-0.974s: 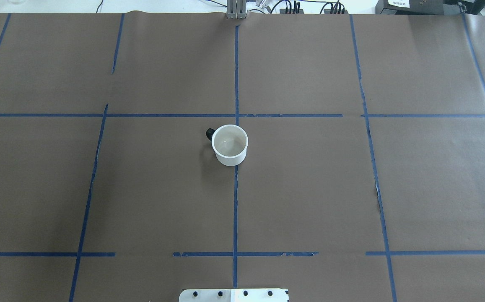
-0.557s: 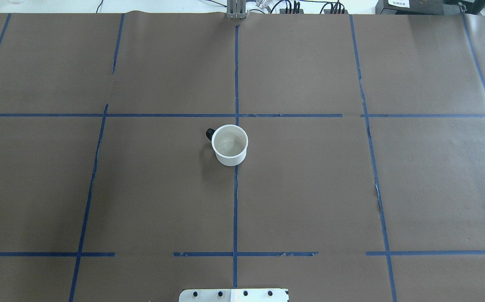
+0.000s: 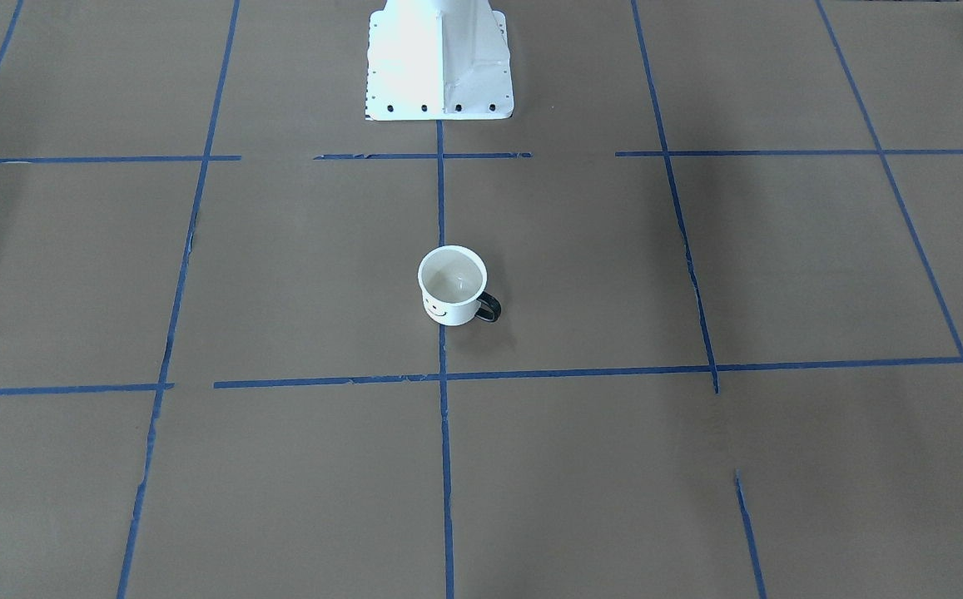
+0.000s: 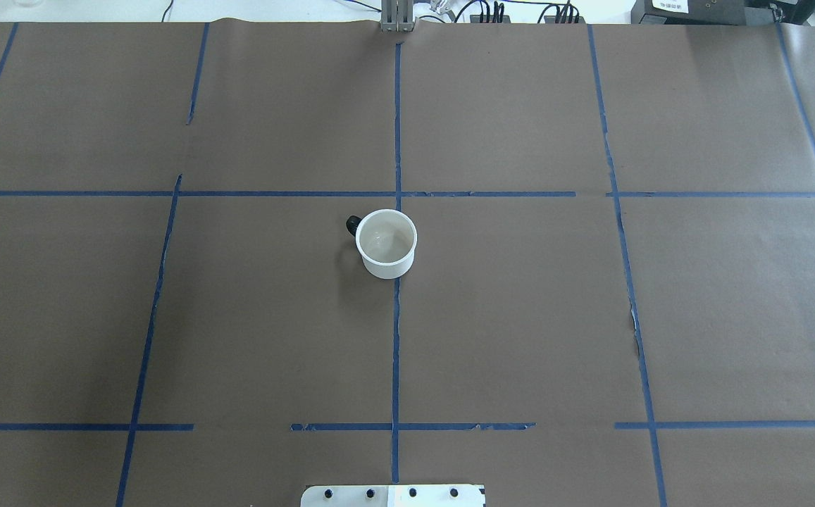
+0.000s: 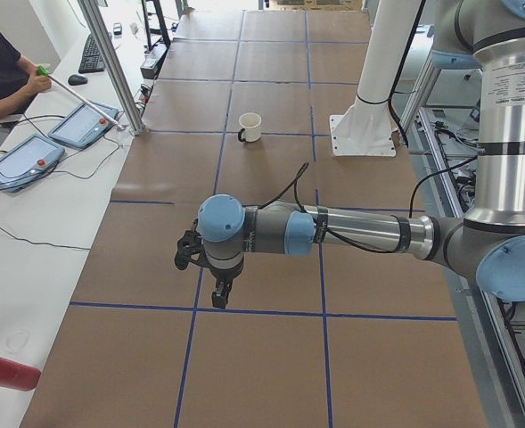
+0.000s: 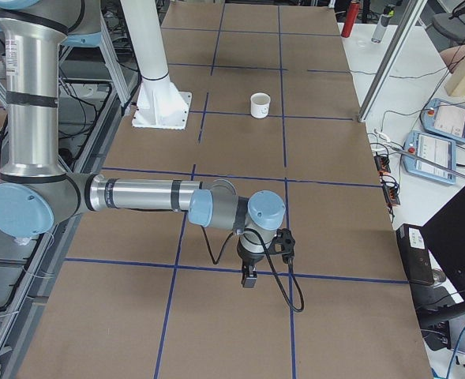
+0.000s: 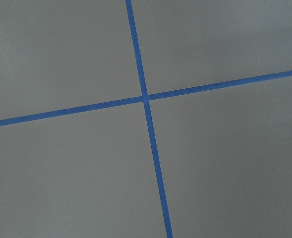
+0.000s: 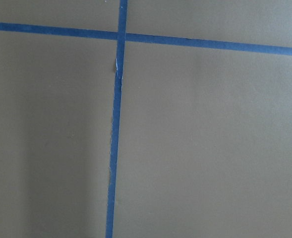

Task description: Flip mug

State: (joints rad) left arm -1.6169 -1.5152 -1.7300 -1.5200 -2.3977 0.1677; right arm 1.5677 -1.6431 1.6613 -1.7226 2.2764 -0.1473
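The small white mug [image 4: 386, 246] stands upright, mouth up, at the middle of the brown paper-covered table, with its black handle [image 4: 352, 224] toward the far left. In the front-facing view the mug [image 3: 452, 287] shows a black smiley face. It also shows in the left view [image 5: 250, 127] and the right view [image 6: 260, 105]. My left gripper [image 5: 217, 297] hangs over the table far from the mug. My right gripper [image 6: 249, 278] hangs likewise far from it. Both show only in side views, so I cannot tell whether they are open or shut. The wrist views show only paper and blue tape.
The white robot base [image 3: 439, 66] stands at the table's near edge. Blue tape lines grid the paper. An operator [image 5: 4, 71], tablets [image 5: 21, 160] and a metal post [image 5: 110, 62] are along the far side. A red bottle stands there too.
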